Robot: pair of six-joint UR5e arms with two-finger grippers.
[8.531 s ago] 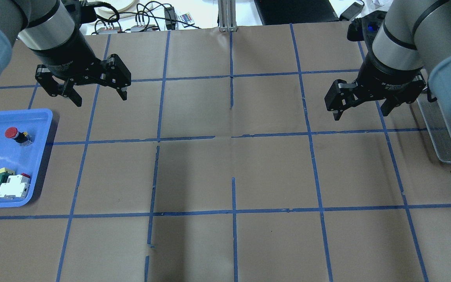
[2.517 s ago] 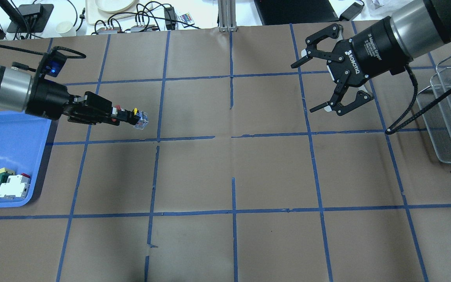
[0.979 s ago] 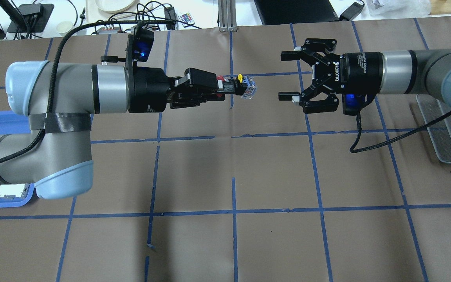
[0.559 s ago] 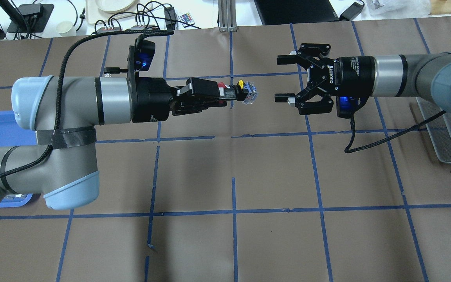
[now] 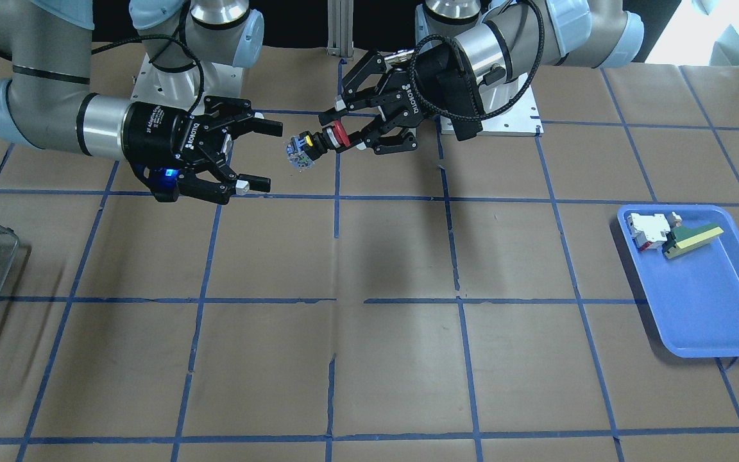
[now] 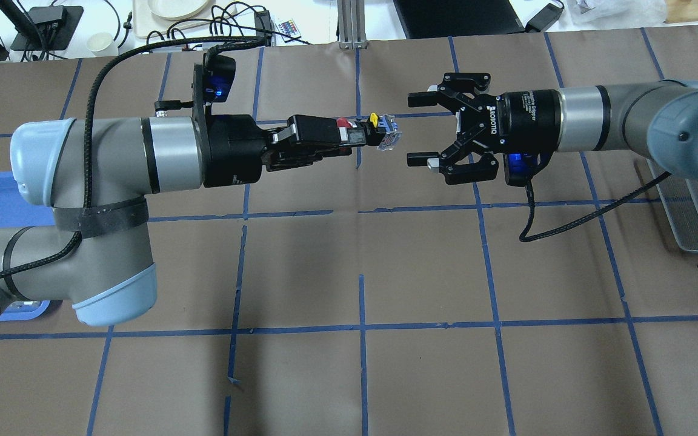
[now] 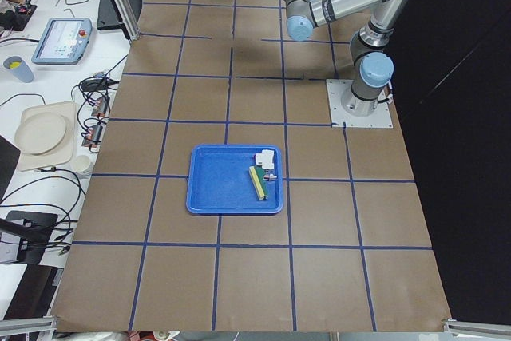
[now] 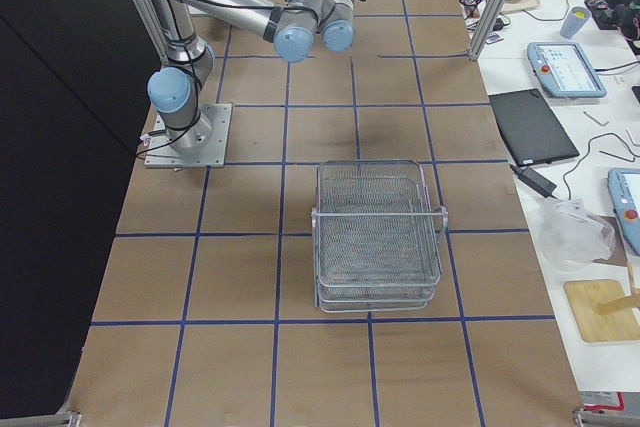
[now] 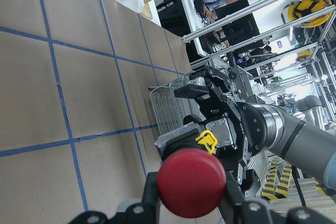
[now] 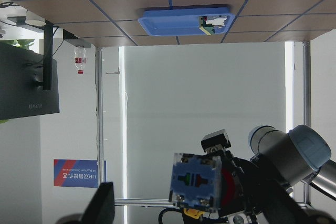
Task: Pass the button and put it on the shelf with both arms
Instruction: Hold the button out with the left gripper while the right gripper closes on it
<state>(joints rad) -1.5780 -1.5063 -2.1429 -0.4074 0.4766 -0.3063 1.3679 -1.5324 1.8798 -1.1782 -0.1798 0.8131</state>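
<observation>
- One hand-off is pending: my left black two-finger gripper (image 6: pixel 354 136) clamps the red-capped black push button (image 6: pixel 379 128) mid-air.
- My right black gripper (image 6: pixel 414 128), spread wide and empty, should straddle the button's free end squarely before the left releases.

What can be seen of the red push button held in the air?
The button has a round red cap, a black body, a yellow part and a clear bluish end block. It lies roughly level above the table, cap end pinched in the shut left hand, the other end pointing at the open right hand, which does not touch it.
</observation>
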